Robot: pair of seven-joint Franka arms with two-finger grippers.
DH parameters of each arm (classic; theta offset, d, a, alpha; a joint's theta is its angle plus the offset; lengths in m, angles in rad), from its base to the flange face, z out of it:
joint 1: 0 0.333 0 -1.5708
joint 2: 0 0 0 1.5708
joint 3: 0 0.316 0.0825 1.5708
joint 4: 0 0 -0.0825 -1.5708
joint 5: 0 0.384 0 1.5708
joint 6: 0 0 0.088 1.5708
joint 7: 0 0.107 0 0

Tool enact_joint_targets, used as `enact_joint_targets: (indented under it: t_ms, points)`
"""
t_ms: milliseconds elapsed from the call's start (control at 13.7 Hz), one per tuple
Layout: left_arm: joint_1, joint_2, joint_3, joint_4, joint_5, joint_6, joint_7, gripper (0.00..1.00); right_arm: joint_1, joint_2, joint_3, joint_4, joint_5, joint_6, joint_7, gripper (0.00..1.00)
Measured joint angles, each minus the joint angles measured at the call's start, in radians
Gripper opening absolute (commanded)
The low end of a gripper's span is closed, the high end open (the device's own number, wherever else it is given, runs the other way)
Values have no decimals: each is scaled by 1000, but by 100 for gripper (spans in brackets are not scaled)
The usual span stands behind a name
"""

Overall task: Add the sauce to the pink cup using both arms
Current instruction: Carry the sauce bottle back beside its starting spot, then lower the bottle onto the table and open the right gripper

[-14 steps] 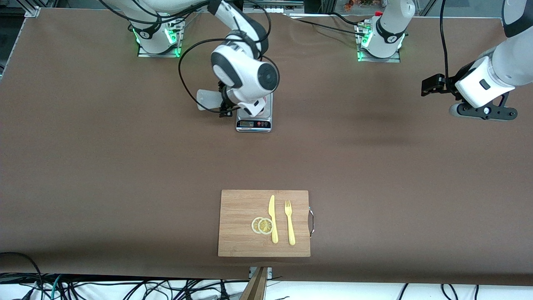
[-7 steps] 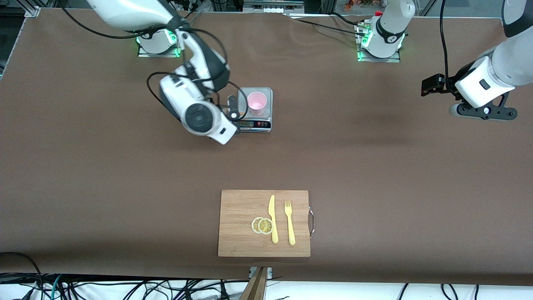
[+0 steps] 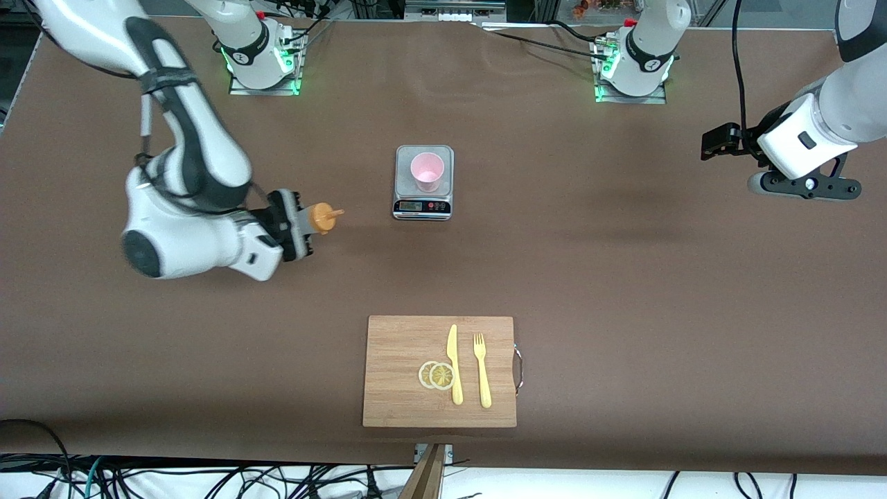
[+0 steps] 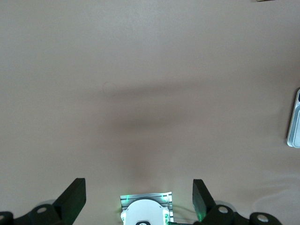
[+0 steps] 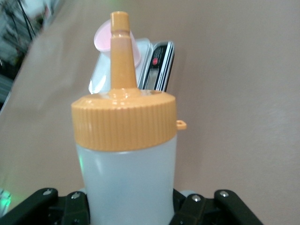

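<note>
The pink cup [image 3: 427,170] stands upright on a small silver scale [image 3: 423,206] in the middle of the table. My right gripper [image 3: 294,225] is shut on the sauce bottle [image 3: 321,217], over bare table toward the right arm's end from the scale. The bottle lies sideways, its orange nozzle pointing at the scale. In the right wrist view the whitish bottle [image 5: 129,178] fills the jaws, with the cup [image 5: 101,40] past its nozzle. My left gripper [image 3: 710,142] waits open over the left arm's end of the table, nothing between its fingers [image 4: 75,192].
A wooden cutting board [image 3: 402,388] lies near the front edge. On it are a yellow knife [image 3: 454,364], a yellow fork [image 3: 481,371] and two lemon slices [image 3: 435,375]. The scale's edge [image 4: 294,122] shows in the left wrist view.
The right arm swung away from over the scale toward its own end of the table, carrying the bottle and uncovering the cup. The left arm stayed still.
</note>
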Motion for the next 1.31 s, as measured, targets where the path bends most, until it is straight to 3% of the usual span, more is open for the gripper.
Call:
enact_joint_targets:
  t_ms: [218, 509, 728, 1165, 1237, 1310]
  points:
    - [0, 0, 0, 0, 0, 1, 0, 100, -51, 37, -153, -67, 261, -89, -305, 0]
    - [0, 0, 0, 1, 0, 1, 0, 100, -90, 154, -301, -122, 453, -222, -613, 0]
    - [0, 0, 0, 1, 0, 2, 0, 100, -114, 225, -352, -128, 524, -284, -744, 0]
    - [0, 0, 0, 1, 0, 2, 0, 100, -148, 294, -380, -126, 564, -341, -875, 0]
    - [0, 0, 0, 1, 0, 2, 0, 100, -148, 308, -380, -123, 567, -341, -888, 68]
    - [0, 0, 0, 1, 0, 2, 0, 100, -148, 315, -380, -119, 569, -341, -893, 100]
